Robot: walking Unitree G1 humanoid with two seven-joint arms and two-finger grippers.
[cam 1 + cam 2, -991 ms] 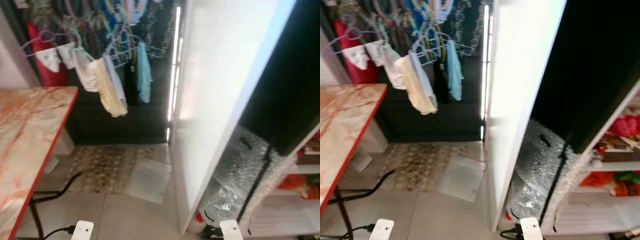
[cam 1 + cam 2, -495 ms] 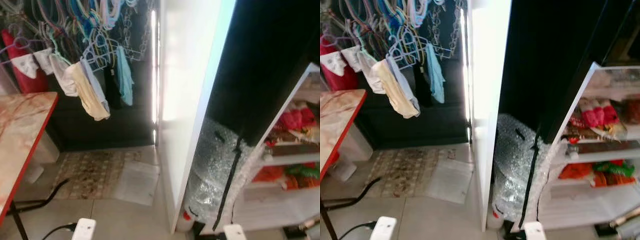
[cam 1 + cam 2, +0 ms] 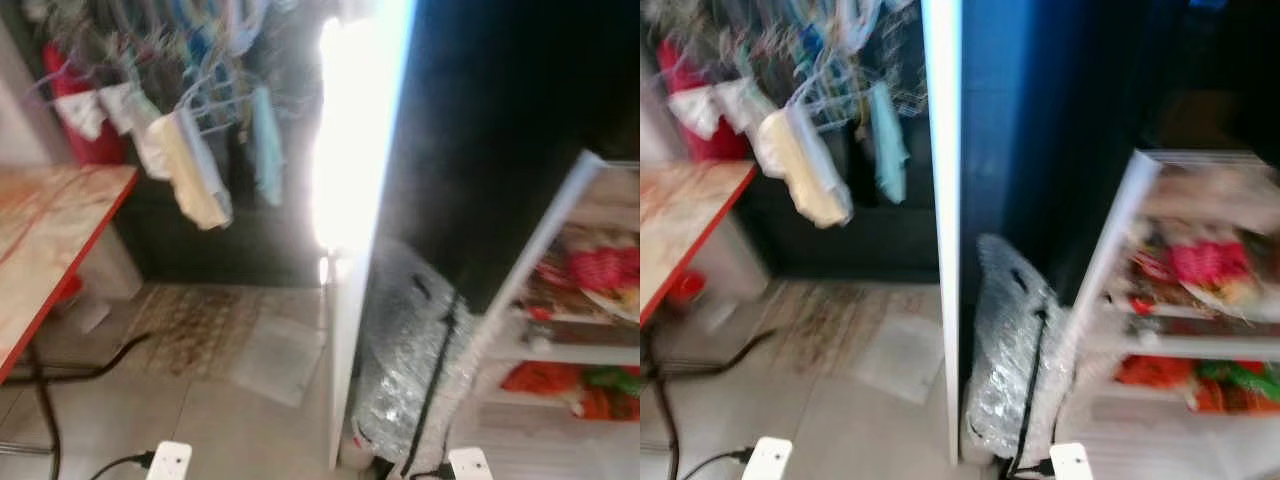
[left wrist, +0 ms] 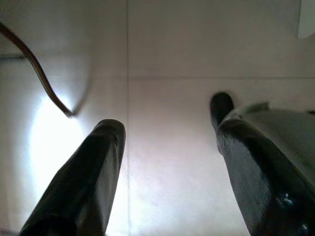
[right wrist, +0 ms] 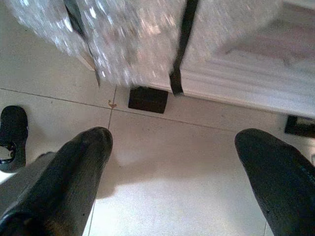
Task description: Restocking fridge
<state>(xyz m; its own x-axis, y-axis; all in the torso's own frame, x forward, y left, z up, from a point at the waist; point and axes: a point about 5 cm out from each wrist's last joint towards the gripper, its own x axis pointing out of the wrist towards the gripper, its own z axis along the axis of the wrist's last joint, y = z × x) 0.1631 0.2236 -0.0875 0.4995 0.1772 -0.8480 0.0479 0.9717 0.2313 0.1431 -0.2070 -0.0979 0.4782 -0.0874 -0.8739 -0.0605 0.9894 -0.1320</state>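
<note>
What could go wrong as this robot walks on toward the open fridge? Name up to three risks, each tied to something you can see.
1. A bent metal leg of the red-edged table stands on the floor tiles; a foot could snag it.
2. The white fridge door stands edge-on just ahead, so an arm could strike it.
3. A bubble-wrapped bundle leans by the shelves, crowding the approach.

Both the left claw and right claw hang open over the floor.

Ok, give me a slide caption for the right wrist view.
Open right claw hanging over pale floor tiles, bubble-wrapped bundle ahead.
</note>
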